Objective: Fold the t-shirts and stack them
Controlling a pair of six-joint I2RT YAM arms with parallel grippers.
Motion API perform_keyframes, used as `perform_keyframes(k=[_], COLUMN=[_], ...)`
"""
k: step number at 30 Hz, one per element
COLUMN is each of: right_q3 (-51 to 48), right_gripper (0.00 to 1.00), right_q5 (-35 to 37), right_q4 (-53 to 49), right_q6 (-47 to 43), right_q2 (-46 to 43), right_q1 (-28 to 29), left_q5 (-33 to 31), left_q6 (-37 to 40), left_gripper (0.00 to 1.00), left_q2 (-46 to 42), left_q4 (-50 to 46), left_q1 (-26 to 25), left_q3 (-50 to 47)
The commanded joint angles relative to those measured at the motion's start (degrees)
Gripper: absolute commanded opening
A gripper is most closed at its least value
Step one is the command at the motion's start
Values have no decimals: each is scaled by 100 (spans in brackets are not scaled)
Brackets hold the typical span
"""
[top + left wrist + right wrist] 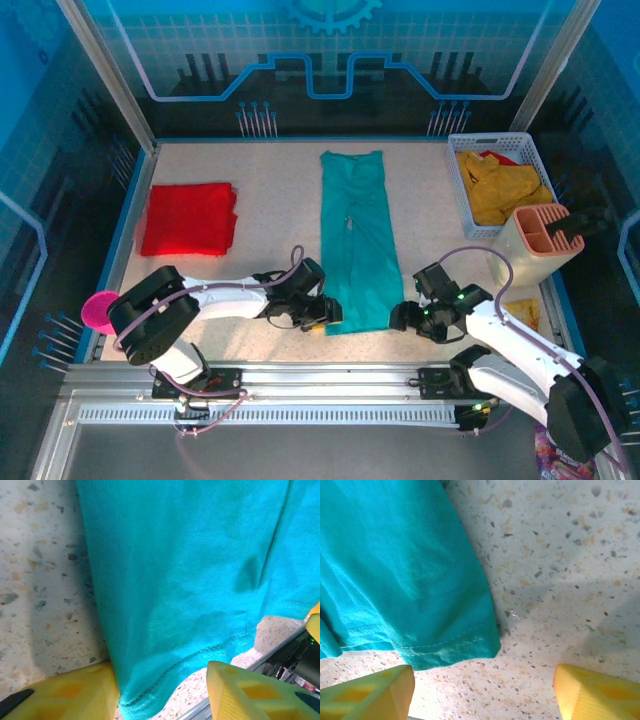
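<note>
A teal t-shirt [358, 240] lies folded into a long narrow strip down the middle of the table. A red t-shirt [190, 218] sits folded at the left. Mustard-yellow t-shirts [500, 185] are bunched in a basket at the back right. My left gripper [325, 315] is at the strip's near left corner. In the left wrist view this gripper [162, 700] is open, and the teal hem [190, 655] lies between its yellow fingers [65, 695], brushing the left one. My right gripper [405, 315] stands open just off the near right corner [470, 645], with bare table between its fingertips [370, 695].
The white basket [490, 138] stands at the back right, with a peach-coloured holder [545, 245] in front of it. A pink cup [100, 312] sits at the left edge. A metal rail [320, 385] runs along the near edge, close behind both grippers.
</note>
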Motion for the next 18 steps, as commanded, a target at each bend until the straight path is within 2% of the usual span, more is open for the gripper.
perform_keyframes(k=[1, 7, 11, 18], right_q3=[153, 256, 314, 170], right_gripper=[70, 61, 59, 49], right_q5=[-53, -246, -229, -415], right_q4=[180, 838, 944, 1269], right_q6=[-97, -194, -291, -312], right_q2=[183, 658, 990, 1225], right_q1=[-105, -175, -204, -211], left_q5=[351, 368, 343, 422], left_q6=[-63, -135, -185, -294], left_gripper=[46, 40, 36, 28], left_q2=[174, 430, 466, 584], left_q4=[-138, 60, 111, 295], left_q1=[-179, -188, -197, -232], left_q3=[-185, -134, -124, -21])
